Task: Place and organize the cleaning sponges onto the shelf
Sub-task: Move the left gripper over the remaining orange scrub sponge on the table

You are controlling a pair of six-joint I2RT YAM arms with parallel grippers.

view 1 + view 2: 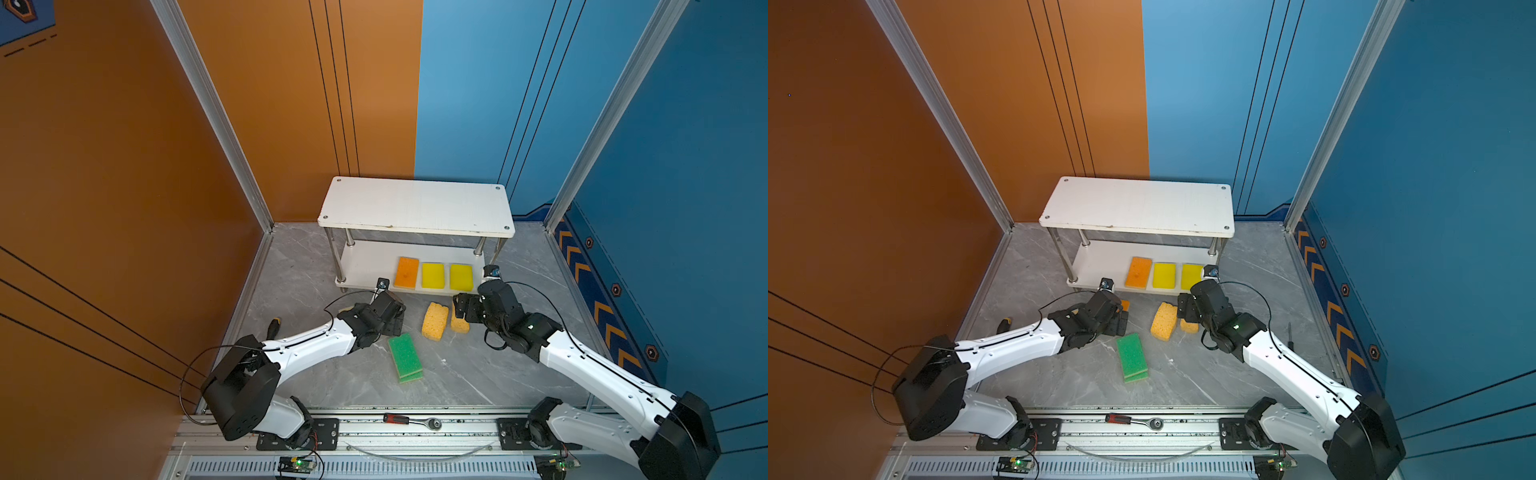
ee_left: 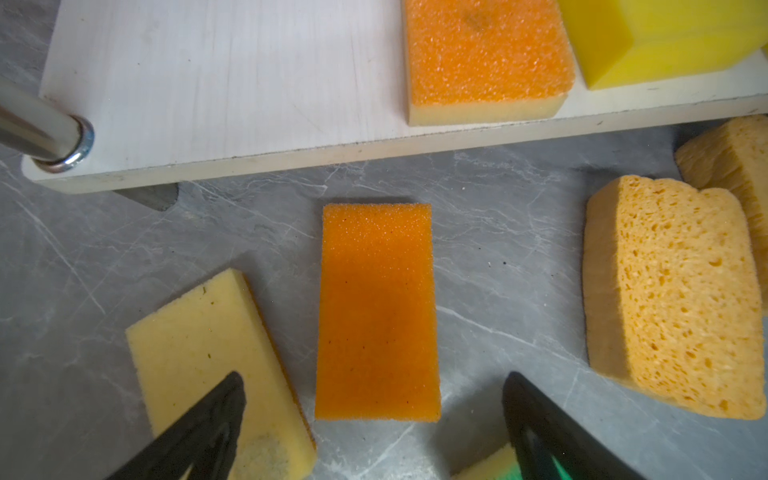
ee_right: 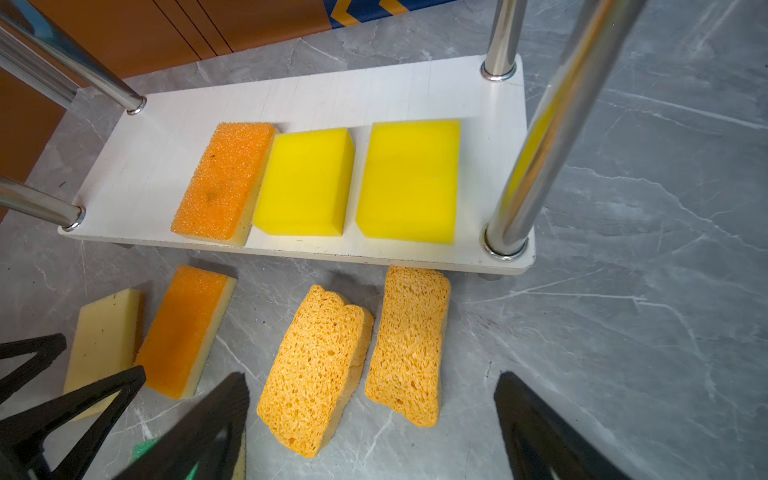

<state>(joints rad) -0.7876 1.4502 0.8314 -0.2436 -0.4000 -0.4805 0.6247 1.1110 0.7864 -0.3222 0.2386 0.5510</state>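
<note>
grey floor (image 1: 478,374) with the shelf (image 1: 415,203) standing at the back of it. both grippers are spread wide with nothing in them: left gripper (image 2: 374,382) hangs low in front of the shelf's left half, right gripper (image 3: 372,380) in front of its right end. under the right one a fat porous sponge (image 3: 316,365) and a second porous sponge (image 3: 409,345) lie on the floor just beside each other. on the bottom board a yellow sponge (image 1: 433,275) and a second yellow sponge (image 1: 461,277) lie flat toward the right end, with an orange sponge (image 1: 407,272) just left of them. two green sponges (image 1: 404,357) are stacked on the floor nearer the front, between the arms, top one offset from the lower. thinnest ones: a loose orange sponge (image 2: 377,311) on the floor between the left fingers in the wrist view, can't tell if they touch it, and a flipped sponge (image 2: 199,357), pale side up, just beside it
</note>
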